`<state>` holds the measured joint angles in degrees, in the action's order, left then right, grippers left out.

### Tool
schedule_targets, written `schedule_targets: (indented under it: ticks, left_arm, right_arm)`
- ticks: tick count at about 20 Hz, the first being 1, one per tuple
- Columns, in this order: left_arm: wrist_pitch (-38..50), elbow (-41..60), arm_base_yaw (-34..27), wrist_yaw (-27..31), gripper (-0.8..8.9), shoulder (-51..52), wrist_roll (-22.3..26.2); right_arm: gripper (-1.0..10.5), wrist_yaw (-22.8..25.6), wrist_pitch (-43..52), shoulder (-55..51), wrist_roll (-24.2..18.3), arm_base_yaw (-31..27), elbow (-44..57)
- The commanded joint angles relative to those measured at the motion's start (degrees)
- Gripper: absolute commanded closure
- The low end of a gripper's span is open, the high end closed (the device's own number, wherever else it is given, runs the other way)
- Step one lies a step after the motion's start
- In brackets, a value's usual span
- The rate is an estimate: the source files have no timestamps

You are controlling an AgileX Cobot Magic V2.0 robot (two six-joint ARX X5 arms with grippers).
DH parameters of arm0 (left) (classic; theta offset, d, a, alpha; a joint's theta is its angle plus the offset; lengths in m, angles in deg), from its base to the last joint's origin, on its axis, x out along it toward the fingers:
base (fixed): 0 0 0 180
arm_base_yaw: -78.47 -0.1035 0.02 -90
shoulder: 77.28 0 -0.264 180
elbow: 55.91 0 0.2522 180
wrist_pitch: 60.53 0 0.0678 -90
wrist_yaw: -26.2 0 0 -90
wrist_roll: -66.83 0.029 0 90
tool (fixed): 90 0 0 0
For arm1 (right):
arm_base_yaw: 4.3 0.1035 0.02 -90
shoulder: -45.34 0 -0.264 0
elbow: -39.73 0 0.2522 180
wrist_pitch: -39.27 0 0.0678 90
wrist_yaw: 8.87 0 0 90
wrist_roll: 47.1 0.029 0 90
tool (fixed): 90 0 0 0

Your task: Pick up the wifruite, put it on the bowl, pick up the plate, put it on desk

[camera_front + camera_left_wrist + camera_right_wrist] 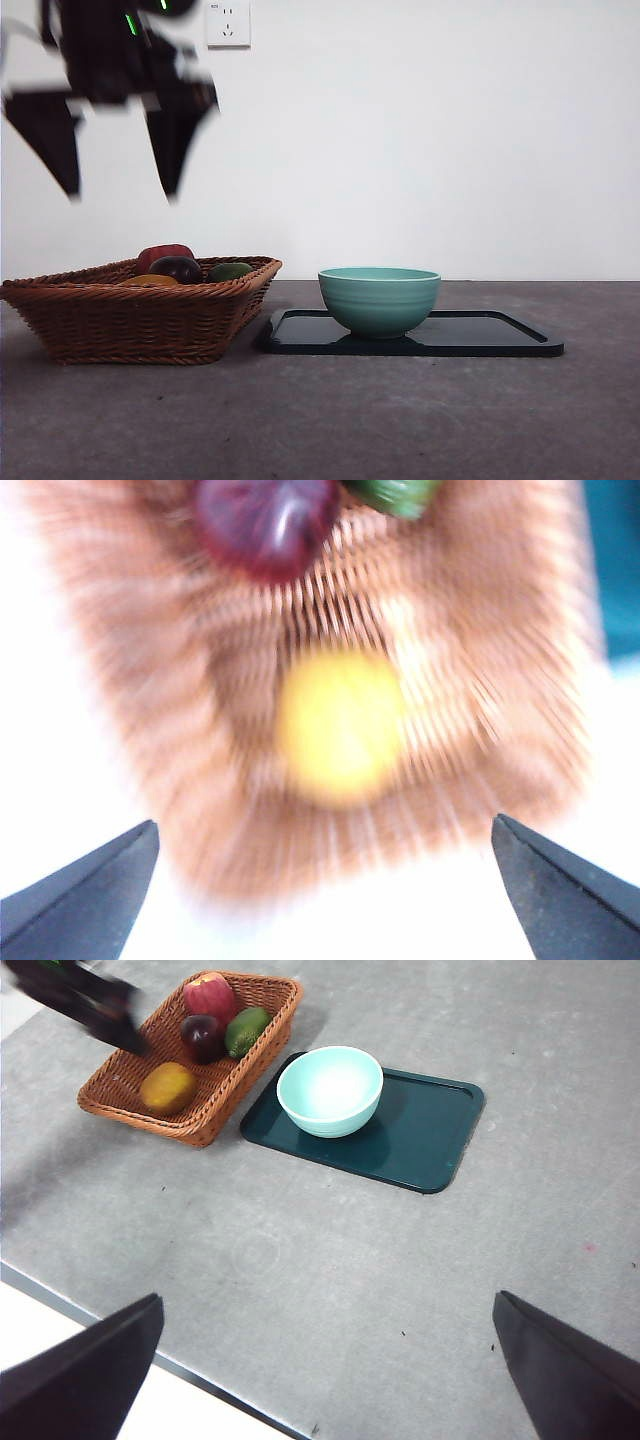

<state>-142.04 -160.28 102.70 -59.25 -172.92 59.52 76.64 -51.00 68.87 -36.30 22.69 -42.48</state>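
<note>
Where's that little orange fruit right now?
The orange fruit lies in the wicker basket, at the end away from the dark plum and green fruit. The left claw hangs open above it.

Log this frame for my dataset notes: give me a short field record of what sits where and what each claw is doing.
wifruite: in the wicker basket, near one end, not gripped
other fruit: red, dark purple and green at the basket's other end
bowl: empty, upright on the dark tray
tray: flat on the desk, beside the basket
left claw: open, above the basket, over the wifruite
right claw: open, high over the desk, holding nothing
</note>
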Motion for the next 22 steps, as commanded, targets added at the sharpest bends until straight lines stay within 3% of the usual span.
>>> schedule_targets:
  ticks: [1,4,11,16,22]
  left_arm:
    - [-2.84,-1.66,1.33,-0.11,2.83,8.39,1.7]
    - [-3.13,-1.66,3.32,-0.98,2.82,20.96,3.19]
    - [-3.08,-1.55,5.86,-16.41,2.82,43.45,10.45]
    - [-3.08,-0.83,6.71,-21.35,2.83,50.42,11.61]
    - [-3.1,0.83,8.85,-21.38,2.83,51.56,11.13]
  right_arm:
    - [3.8,0.02,-0.96,0.17,0.83,0.26,-0.76]
    - [3.8,0.02,0.52,0.17,0.81,0.26,-0.76]
    - [3.8,0.04,1.07,0.17,0.83,0.26,-0.76]
    - [3.8,0.09,1.14,0.17,1.62,0.26,-0.76]
    - [3.8,0.0,2.93,0.2,2.4,0.26,-0.76]
